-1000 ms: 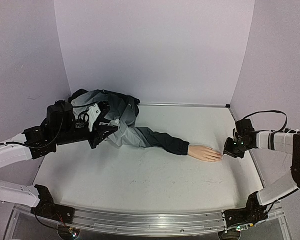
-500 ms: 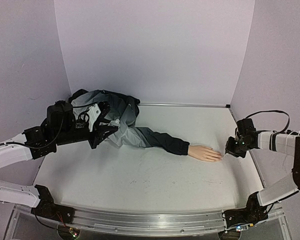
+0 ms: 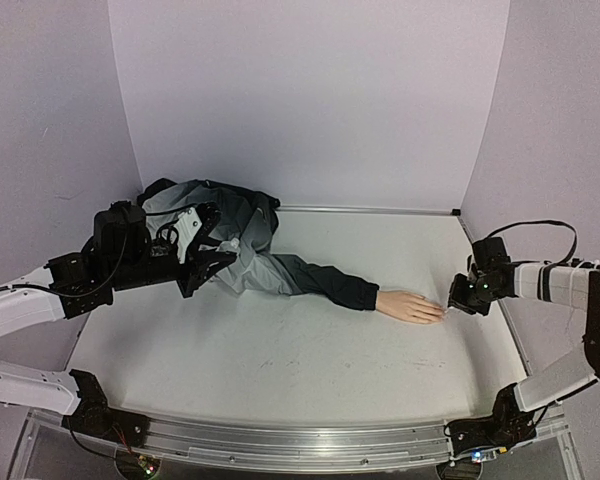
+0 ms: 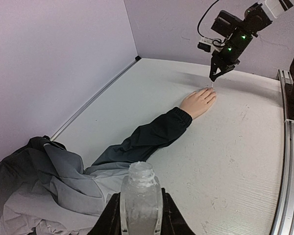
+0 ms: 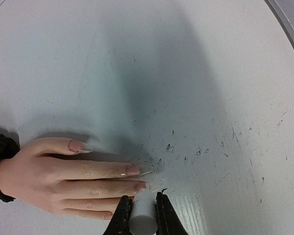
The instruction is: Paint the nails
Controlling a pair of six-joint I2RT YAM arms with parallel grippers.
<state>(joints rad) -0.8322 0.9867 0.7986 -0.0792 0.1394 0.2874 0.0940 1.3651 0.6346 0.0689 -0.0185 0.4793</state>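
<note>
Right gripper (image 3: 452,304), clamped on a white brush cap (image 5: 142,216), sits just beyond the nails (image 5: 132,170), mannequin hand (image 3: 408,306) pointing at it; left gripper (image 4: 139,208), holding bottle (image 4: 139,183), well apart.

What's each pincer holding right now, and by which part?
Left pincer grips the bottle by its body, below the open neck. Right pincer grips a white cap by its sides.
</note>
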